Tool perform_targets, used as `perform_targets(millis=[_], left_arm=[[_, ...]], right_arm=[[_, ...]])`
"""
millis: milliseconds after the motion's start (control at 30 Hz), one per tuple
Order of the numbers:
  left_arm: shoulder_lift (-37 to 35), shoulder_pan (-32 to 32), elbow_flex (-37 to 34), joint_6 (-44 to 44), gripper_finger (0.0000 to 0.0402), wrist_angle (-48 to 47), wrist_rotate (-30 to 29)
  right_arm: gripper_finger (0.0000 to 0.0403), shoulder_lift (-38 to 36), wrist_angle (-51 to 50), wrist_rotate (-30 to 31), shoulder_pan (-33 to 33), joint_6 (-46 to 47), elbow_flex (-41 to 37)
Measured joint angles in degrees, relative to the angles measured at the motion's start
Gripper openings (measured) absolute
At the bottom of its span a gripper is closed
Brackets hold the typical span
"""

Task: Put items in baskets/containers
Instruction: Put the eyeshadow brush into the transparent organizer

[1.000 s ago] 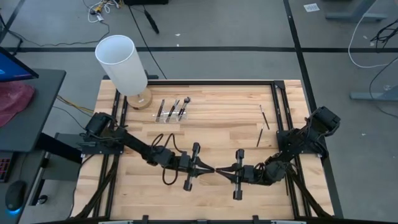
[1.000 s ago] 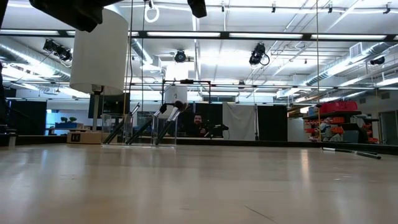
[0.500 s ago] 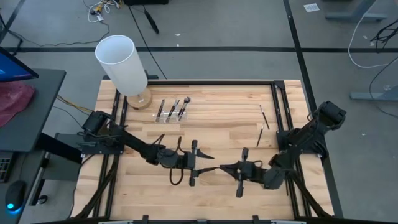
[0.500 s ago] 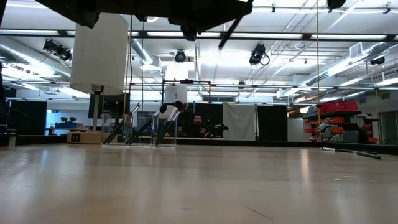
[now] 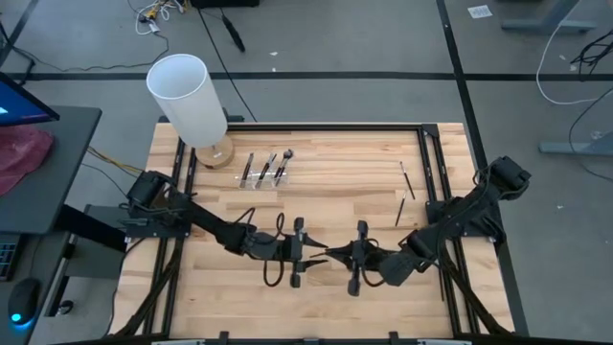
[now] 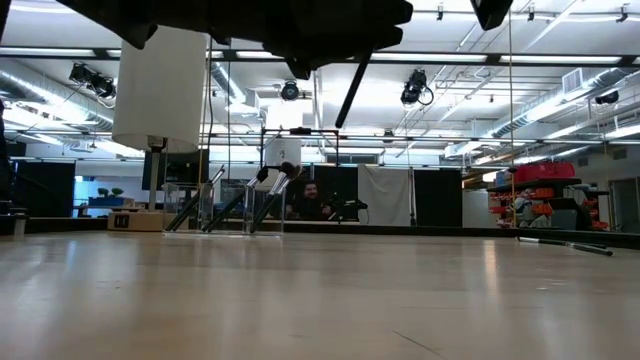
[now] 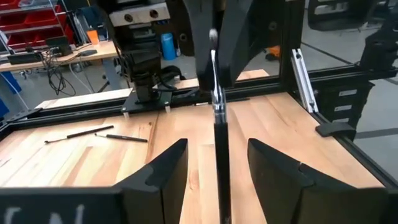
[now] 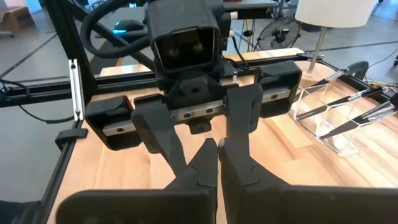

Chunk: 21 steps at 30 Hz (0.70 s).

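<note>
A thin dark makeup brush (image 7: 217,134) hangs over the middle of the table with my right gripper (image 5: 332,255) shut on it. My left gripper (image 5: 314,255) faces it from the left, open, with one finger on each side of the brush's lower part and a gap on both sides. In the low view the brush (image 6: 351,92) slants down from the arms, well above the tabletop. The clear holder (image 5: 263,173) stands at the far left with three brushes leaning in it. Two more brushes (image 5: 406,179) lie flat at the far right. My right gripper pinches the brush near its upper end (image 7: 213,50) between its two shut fingers. The fingers come about level from the table's right side and lie across the brush. The brush hangs below them, slanted, clear of the table.
A tall white cylinder on a round wooden base (image 5: 187,94) stands at the far left corner, just beside the holder. Black frame rails (image 5: 428,153) run along the table's far and side edges. Bare wood lies between the arms and the holder.
The two grippers met tip to tip, my right one drew back toward the right edge and then came toward the left one again. My left gripper has opened. The brush has tipped from a shallow slant to a steeper one and hangs lower.
</note>
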Motion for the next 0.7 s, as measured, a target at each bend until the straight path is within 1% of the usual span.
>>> perform_targets(millis=[167, 367, 600, 700], left_arm=[[0.0, 0.0, 0.0, 0.0, 0.0159, 0.1, 0.0], [0.0, -0.1, 1.3, -0.1, 0.0105, -1.0, 0.0], [0.0, -0.2, 7.5, -0.6, 0.0017, -14.5, -0.2], [0.0, -0.2, 9.0, -0.7, 0.0014, -18.5, -0.3]], right_arm=[[0.0001, 0.0, 0.3, -0.8, -0.2, 0.0, 0.0], [0.0001, 0.0, 0.1, -0.9, -0.3, 0.2, 0.0], [0.0002, 0.0, -0.6, -0.8, -0.2, 0.0, 0.0], [0.0014, 0.0, -2.1, -1.0, -0.1, 0.0, 0.0]])
